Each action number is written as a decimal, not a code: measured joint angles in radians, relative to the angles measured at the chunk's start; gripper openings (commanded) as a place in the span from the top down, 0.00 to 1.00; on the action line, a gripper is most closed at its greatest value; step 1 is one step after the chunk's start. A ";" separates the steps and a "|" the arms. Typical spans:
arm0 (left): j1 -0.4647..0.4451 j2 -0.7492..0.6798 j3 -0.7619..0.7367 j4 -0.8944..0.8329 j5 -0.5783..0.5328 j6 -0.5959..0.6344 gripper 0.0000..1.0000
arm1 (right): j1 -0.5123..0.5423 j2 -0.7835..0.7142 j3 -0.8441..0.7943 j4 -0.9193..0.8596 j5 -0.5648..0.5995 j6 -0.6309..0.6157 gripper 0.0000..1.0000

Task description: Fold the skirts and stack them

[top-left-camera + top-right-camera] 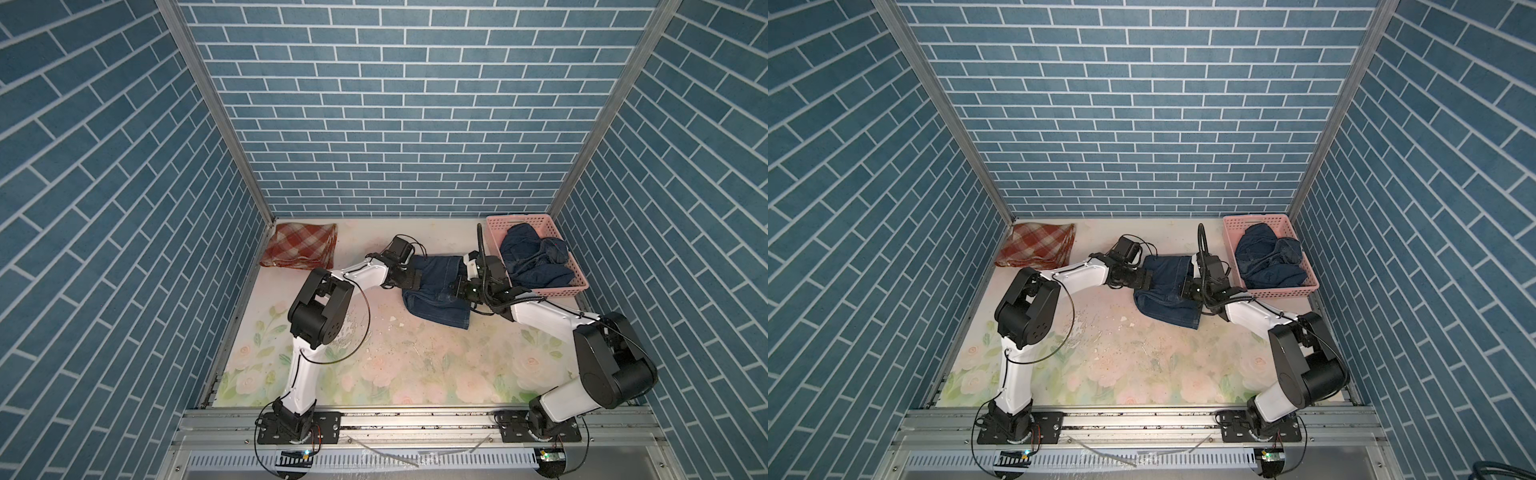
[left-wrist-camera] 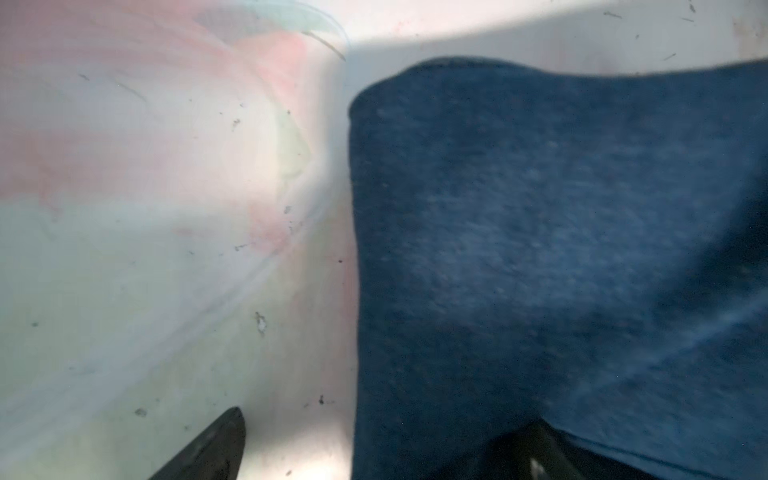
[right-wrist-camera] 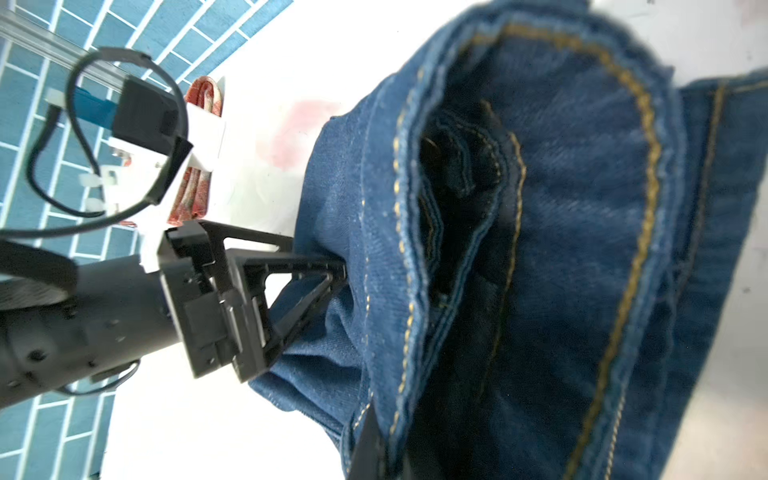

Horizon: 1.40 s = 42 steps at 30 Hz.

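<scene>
A dark blue denim skirt (image 1: 436,297) (image 1: 1167,297) lies rumpled mid-table, toward the back. My left gripper (image 1: 409,279) (image 1: 1144,279) is at its left edge. It is open, and in the left wrist view the cloth edge (image 2: 540,228) lies between the spread fingertips (image 2: 208,449). My right gripper (image 1: 461,291) (image 1: 1192,291) is shut on the yellow-stitched edge of this denim skirt (image 3: 582,208), with cloth bunched round its fingers (image 3: 370,449). A second denim skirt (image 1: 536,257) (image 1: 1271,262) is heaped in the basket. The folded plaid skirt (image 1: 299,245) (image 1: 1038,245) lies at the back left.
The pink perforated basket (image 1: 555,293) (image 1: 1287,293) stands at the back right, close beside my right wrist. Blue brick walls close in three sides. A metal rail (image 1: 415,419) with both arm bases runs along the front. Small crumbs dot the floral table top (image 1: 415,361).
</scene>
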 measured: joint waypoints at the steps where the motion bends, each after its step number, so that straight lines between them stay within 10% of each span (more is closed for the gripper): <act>1: 0.003 0.000 0.000 0.000 -0.001 0.002 0.01 | -0.005 -0.005 -0.002 -0.002 -0.006 0.009 1.00; 9: 0.026 -0.041 -0.076 0.061 -0.003 0.008 0.00 | -0.019 -0.056 -0.024 -0.008 -0.032 0.111 1.00; 29: 0.018 -0.500 -0.860 0.639 0.126 0.043 0.00 | -0.021 -0.052 0.159 -0.053 -0.039 0.205 1.00; 42: -0.071 -0.404 -0.764 0.787 0.094 0.076 0.00 | -0.021 -0.051 0.163 -0.065 -0.039 0.209 1.00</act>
